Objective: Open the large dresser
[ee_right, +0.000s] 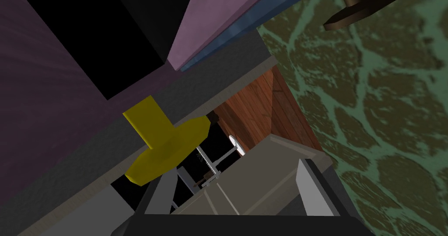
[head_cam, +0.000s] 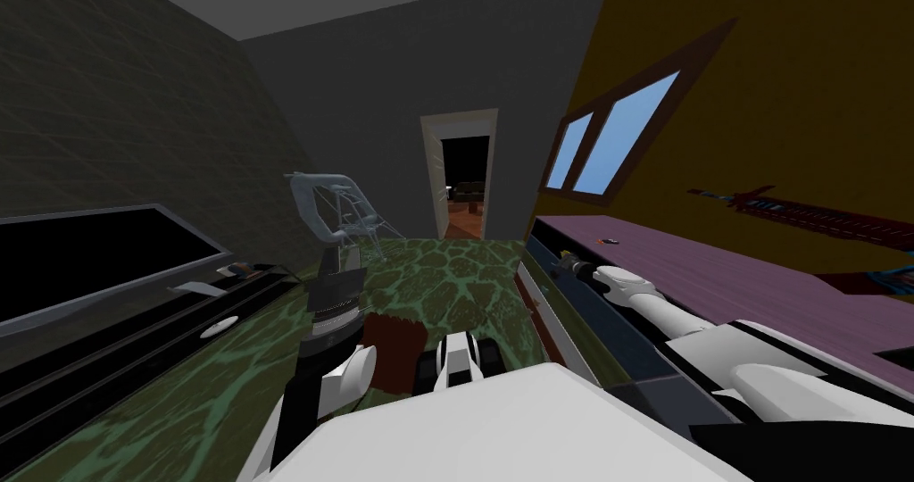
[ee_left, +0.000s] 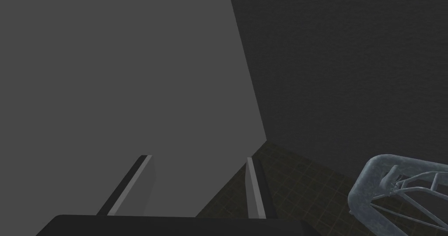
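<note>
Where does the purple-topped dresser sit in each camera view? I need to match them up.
Head view: the purple-topped dresser runs along the right side, right gripper by its front edge.
Right wrist view: its purple surface lies ahead of the gripper, beyond a yellow object.
Left wrist view: faces grey walls and a pale wire frame instead.
Shared landmark: the green patterned floor.
</note>
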